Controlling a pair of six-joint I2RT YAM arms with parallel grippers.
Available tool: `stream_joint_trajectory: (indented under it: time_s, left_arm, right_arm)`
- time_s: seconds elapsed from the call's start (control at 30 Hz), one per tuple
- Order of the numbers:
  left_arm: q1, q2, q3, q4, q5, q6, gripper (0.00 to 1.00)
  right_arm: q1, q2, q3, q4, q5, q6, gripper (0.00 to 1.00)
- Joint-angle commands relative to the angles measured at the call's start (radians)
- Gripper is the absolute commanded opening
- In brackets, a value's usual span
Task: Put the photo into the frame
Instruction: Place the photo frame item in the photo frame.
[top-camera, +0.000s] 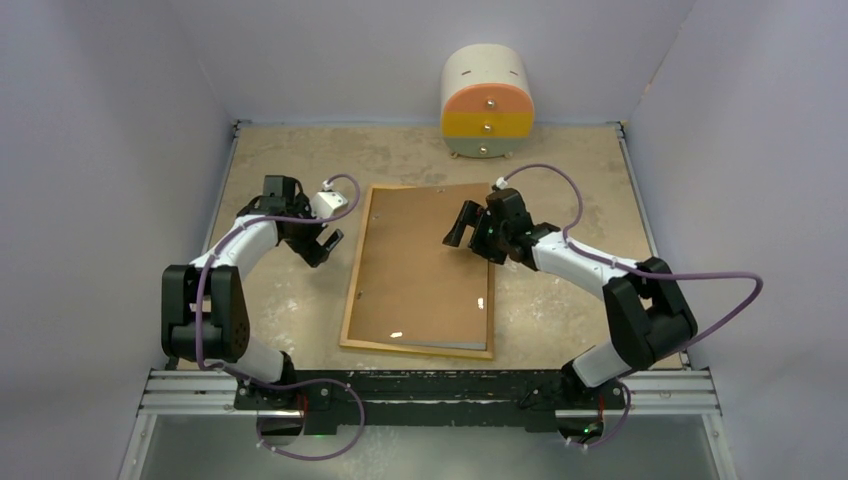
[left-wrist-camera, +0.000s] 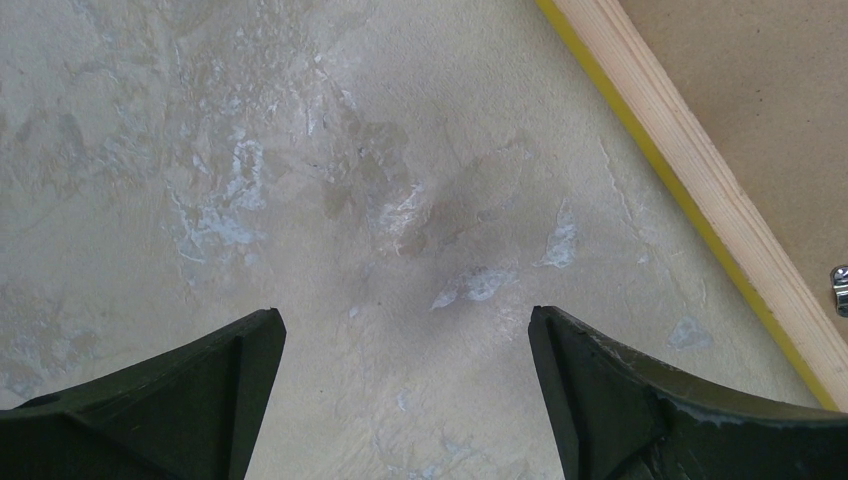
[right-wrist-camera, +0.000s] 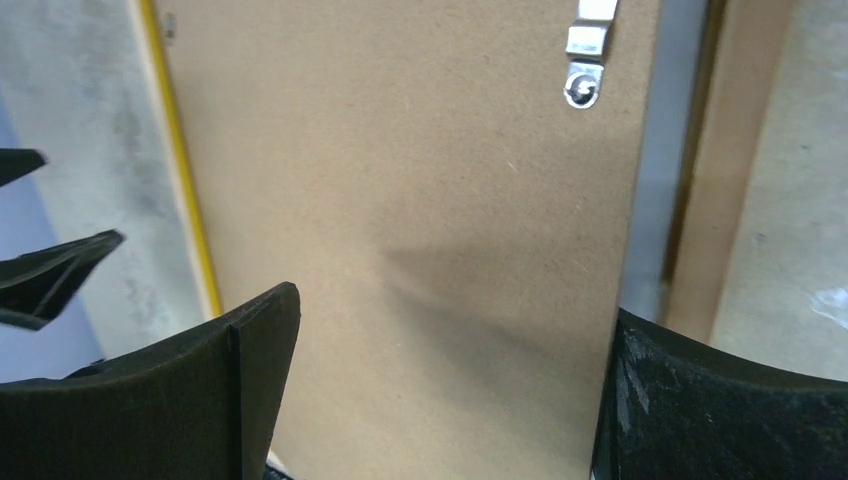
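The frame (top-camera: 352, 290) lies face down mid-table, showing its light wood back and a thin yellow edge (right-wrist-camera: 180, 170). A plain brown backing board (top-camera: 425, 265) rests on it, slightly askew, with a grey strip (right-wrist-camera: 665, 180) showing beside its right edge. The photo is hidden. My right gripper (top-camera: 470, 228) hovers open over the board's upper right part, and nothing sits between its fingers (right-wrist-camera: 455, 310). Left of the frame, my left gripper (top-camera: 325, 243) stands open over bare table (left-wrist-camera: 407, 330), with the frame's wood rim (left-wrist-camera: 700, 190) to its right.
A small round-topped drawer cabinet (top-camera: 487, 100) with orange, yellow and grey fronts stands at the back wall. A metal clip (right-wrist-camera: 585, 60) sits on the board near its edge. Grey walls enclose the table on three sides.
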Motion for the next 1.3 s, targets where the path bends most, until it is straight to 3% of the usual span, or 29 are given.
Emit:
stream_joint_trajectory:
  time_s: [0.0, 0.23, 0.5, 0.67, 0.83, 0.97, 1.1, 1.27]
  left_arm:
    - [-0.005, -0.031, 0.013, -0.007, -0.016, 0.014, 1.0]
    - [-0.005, -0.047, 0.025, -0.022, -0.02, 0.019, 1.0]
    - [-0.005, -0.05, 0.056, -0.068, 0.031, 0.009, 1.0]
    - [-0.005, -0.041, 0.078, -0.112, 0.133, -0.035, 0.97]
    - [-0.005, -0.014, 0.082, -0.129, 0.25, -0.12, 0.89]
    - [-0.005, 0.038, 0.081, -0.138, 0.36, -0.175, 0.69]
    - [-0.005, 0.106, 0.092, -0.146, 0.443, -0.205, 0.53]
    - [-0.006, 0.161, 0.095, -0.141, 0.499, -0.21, 0.48]
  right_arm:
    - [0.016, -0.019, 0.055, -0.118, 0.124, -0.054, 0.99]
    - [0.018, -0.098, 0.086, -0.184, 0.213, -0.122, 0.99]
    - [0.013, -0.129, 0.097, -0.259, 0.218, -0.033, 0.99]
    - [0.011, -0.188, 0.046, -0.089, 0.081, -0.037, 0.95]
    - [0.128, -0.193, -0.014, 0.054, 0.028, 0.018, 0.83]
    - [0.228, -0.131, -0.088, 0.259, -0.065, 0.078, 0.77]
    - [0.394, 0.01, -0.028, 0.313, -0.016, 0.075, 0.74]
    - [0.497, 0.163, 0.056, 0.404, -0.018, 0.085, 0.71]
